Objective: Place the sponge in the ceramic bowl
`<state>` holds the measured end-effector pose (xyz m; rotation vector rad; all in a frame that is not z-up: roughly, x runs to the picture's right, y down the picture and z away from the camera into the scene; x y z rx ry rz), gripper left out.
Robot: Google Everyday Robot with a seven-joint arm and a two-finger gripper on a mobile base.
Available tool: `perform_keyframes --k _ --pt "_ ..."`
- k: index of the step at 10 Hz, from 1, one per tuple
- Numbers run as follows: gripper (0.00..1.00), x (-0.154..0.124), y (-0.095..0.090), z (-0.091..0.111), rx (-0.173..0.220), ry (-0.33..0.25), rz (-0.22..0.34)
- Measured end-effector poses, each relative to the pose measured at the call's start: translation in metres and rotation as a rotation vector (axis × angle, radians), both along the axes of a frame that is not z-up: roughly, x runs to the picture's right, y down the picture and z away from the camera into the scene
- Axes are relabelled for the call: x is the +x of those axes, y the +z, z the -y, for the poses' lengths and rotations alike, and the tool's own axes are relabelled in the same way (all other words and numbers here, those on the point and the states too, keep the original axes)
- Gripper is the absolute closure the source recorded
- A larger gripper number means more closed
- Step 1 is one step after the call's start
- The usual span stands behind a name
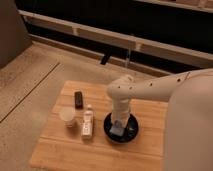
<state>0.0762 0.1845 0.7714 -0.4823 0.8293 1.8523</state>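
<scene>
The ceramic bowl [131, 131], round and glossy dark, stands on the wooden table [60, 150] right of centre. The blue-grey sponge [117, 130] is low inside the bowl on its left side. My gripper [118, 125] points straight down into the bowl from the white arm [145, 90], which reaches in from the right. The gripper is opening over the sponge, and its wrist hides the bowl's far rim.
Left of the bowl a small pale bottle [88, 123] lies on the table, with a white cup [68, 117] beside it and a small black block [78, 98] behind them. The arm's white body fills the right side. Speckled floor lies to the left.
</scene>
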Motion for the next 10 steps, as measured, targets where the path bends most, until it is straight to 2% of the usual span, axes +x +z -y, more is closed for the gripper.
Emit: perform_keyframes --k 3,4,10 --pt "0.23 -0.0038 0.0001 0.0052 0.01 -0.006 0.014" --pt "0.21 -0.0044 0.0002 0.0056 0.011 -0.006 0.016" --pt "0.21 -0.0074 0.0006 0.0052 0.014 -0.014 0.024"
